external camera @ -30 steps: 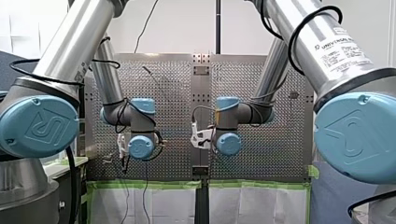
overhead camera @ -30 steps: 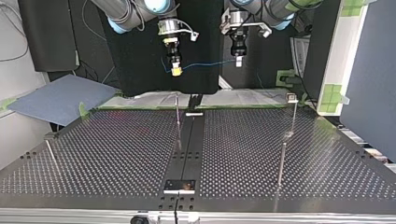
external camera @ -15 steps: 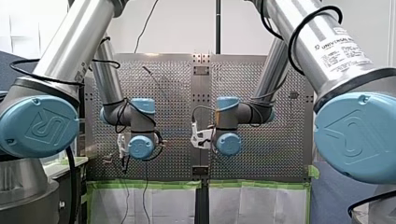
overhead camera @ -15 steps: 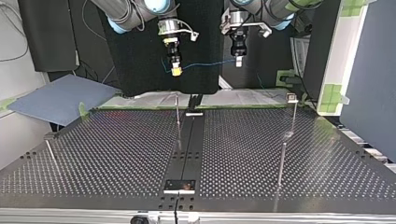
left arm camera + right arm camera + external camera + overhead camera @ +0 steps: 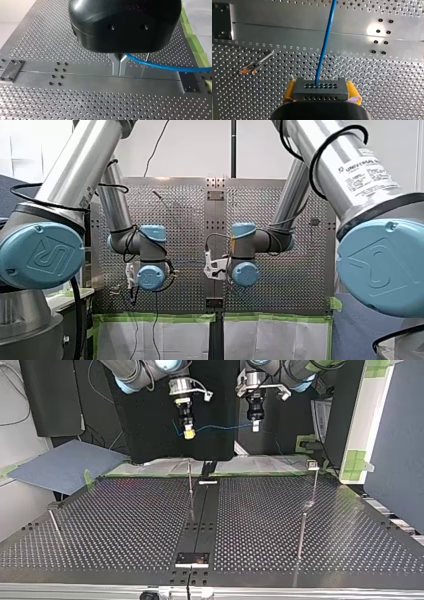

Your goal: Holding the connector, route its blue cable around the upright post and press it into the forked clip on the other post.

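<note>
Between my right hand's (image 5: 322,93) yellow pads (image 5: 290,92) the connector (image 5: 320,88) stays pinched, raised slightly; its blue cable (image 5: 324,45) now runs slightly slack to my left hand (image 5: 119,67), pressed together on it. Farther off, upright post (image 5: 190,482) and forked clip (image 5: 312,464) wait: routing hasn't begun.

The setting is looking like a robotics laboratory. Two silver industrial arms (image 5: 75,175) with blue joint caps (image 5: 40,255) are reaching over a perforated metal table (image 5: 125,525). Green tape (image 5: 150,317) is edging its border, thin metal posts (image 5: 301,535) are standing on it, a black screen (image 5: 50,395) is shielding the rig, and a loose cable (image 5: 158,145) is hanging behind.
</note>
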{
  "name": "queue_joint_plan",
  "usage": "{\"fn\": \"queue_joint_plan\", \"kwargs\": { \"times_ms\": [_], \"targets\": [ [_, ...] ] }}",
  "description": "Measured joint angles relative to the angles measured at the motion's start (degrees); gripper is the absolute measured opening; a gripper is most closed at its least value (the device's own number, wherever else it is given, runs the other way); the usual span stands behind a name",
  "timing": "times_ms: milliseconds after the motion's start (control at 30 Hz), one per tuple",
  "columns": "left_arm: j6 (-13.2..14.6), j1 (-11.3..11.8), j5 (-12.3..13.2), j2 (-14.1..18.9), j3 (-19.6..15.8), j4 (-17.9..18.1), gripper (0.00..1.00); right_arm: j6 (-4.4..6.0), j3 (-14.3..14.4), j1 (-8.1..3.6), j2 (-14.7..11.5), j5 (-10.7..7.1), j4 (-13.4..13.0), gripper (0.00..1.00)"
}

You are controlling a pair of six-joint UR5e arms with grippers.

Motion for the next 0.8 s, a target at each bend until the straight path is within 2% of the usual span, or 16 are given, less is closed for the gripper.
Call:
{"fn": "queue_joint_plan", "kwargs": {
  "times_ms": [600, 800],
  "targets": [
    [0.0, -0.1, 0.1, 0.0, -0.1, 0.1, 0.0, 0.02, 0.4, 0.09, -0.1, 0.0, 0.0, 0.0],
    [-0.1, -0.6, 1.8, -0.8, -1.5, 1.0, 0.0, 0.01, 0.4, 0.09, -0.2, 0.0, 0.0, 0.0]
  ]
}}
